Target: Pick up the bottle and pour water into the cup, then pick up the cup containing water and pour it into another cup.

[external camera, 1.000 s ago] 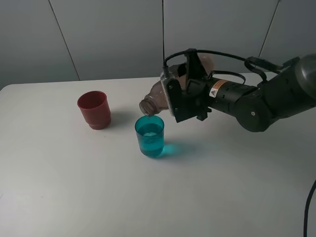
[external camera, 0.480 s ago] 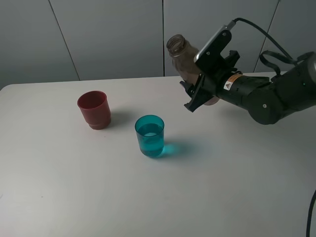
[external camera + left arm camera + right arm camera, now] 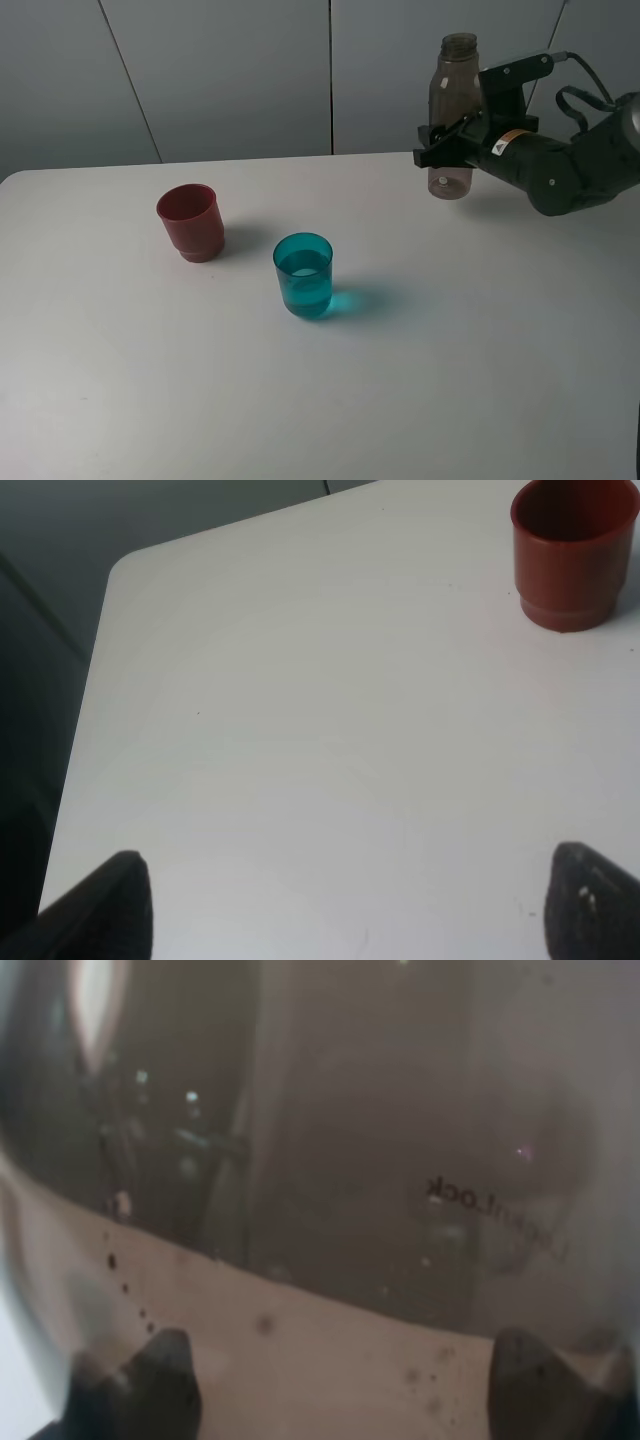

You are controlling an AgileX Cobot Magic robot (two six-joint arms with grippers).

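The smoky grey-brown bottle (image 3: 453, 100) stands upright at the back right of the table, and my right gripper (image 3: 447, 150) is shut on its middle. Whether its base touches the table I cannot tell. In the right wrist view the bottle (image 3: 350, 1160) fills the picture between the two fingertips (image 3: 150, 1372). The teal cup (image 3: 303, 275) holds water and stands near the table's middle. The dark red cup (image 3: 190, 222) stands to its left and a little further back. My left gripper (image 3: 350, 910) is open over bare table, with the red cup (image 3: 572, 555) some way ahead of it.
The white table (image 3: 150, 380) ends at a rounded corner (image 3: 120, 565) with dark floor beyond it. A grey panelled wall (image 3: 230, 70) runs behind the table. My right arm (image 3: 570, 165) reaches in from the right side.
The right gripper has swung the bottle from tipped over the teal cup to upright, carrying it right and toward the back. Both cups have stayed put.
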